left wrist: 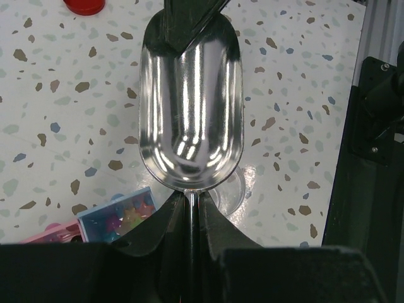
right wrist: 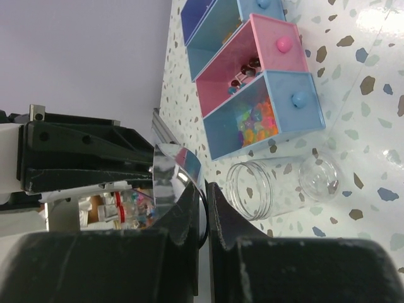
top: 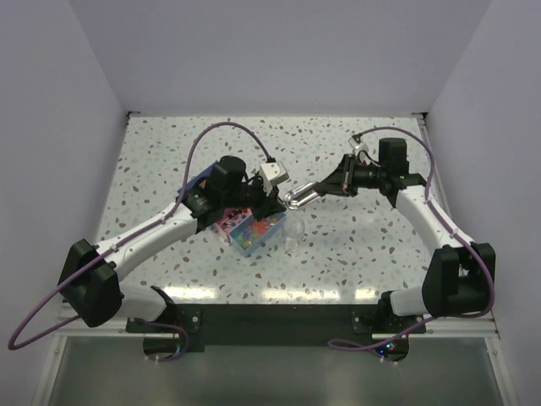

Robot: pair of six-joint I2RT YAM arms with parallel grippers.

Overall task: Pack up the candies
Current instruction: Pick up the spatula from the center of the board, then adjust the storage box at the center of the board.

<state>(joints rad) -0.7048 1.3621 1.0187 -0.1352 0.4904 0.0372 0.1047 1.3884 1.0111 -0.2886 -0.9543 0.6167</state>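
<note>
Scoop of polished metal [left wrist: 189, 113], raised above the speckled terrazzo table [top: 169, 152] between your two arms and met at both ends.

Left end effector [left wrist: 189, 199]: your fingers stand narrow, almost together, with a thin bright stem from the scoop's rounded end pinched between them. The left wrist view shows the inside of the bowl, which is bare metal with no sweets in it.

Right end effector [right wrist: 203, 189]: your jaws are closed tight on the opposite end of the scoop, where a dark wedge overlaps the rim at the top of the left wrist view.

Candies [right wrist: 252, 123]: the tiny multicoloured sweets lie in a row of open pink and blue plastic drawers with round knobs [right wrist: 297, 101], which rests on the table under your left arm. The bright orange, pink and yellow heap fills the nearest blue drawer. A smaller group of dark and red ones sits in the pink drawer beside it.

Clear plastic jar [right wrist: 252, 189]: open-mouthed, on the table just beside the blue drawer and below the scoop. No sweets are visible inside.

Round red lid [left wrist: 84, 5]: on the table beyond the scoop, cut off by the top edge of the left wrist view.
</note>
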